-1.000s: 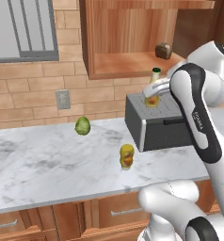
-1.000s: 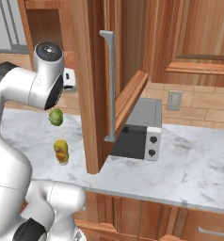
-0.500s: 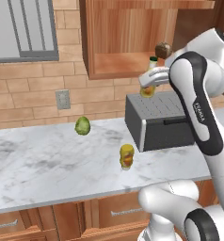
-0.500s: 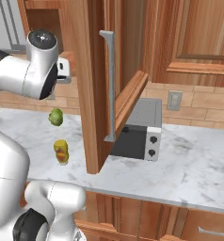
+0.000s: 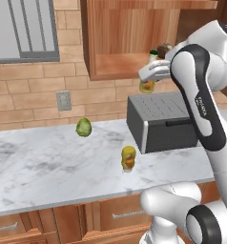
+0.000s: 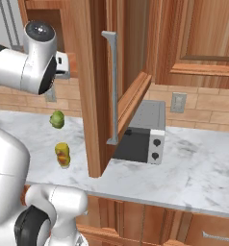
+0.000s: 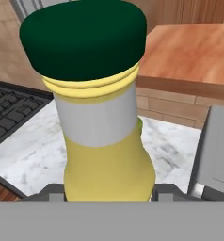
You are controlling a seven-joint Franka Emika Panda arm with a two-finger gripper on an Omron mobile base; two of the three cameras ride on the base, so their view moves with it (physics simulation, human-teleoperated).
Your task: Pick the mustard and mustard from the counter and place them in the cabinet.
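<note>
I have the gripper (image 5: pixel 151 76) clamped on the slim mustard bottle (image 7: pixel 102 117), its dark green cap up, held in the air just in front of the cabinet (image 5: pixel 116 66) shelf and above the grey microwave (image 5: pixel 160 121). The stubby mustard bottle (image 5: pixel 128 158) stands on the table (image 5: pixel 48 167), with a green ball (image 5: pixel 84 127) farther back.

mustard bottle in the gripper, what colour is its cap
Dark green, above a yellow body with a pale band; the mustard bottle shows best in the hand view.
</note>
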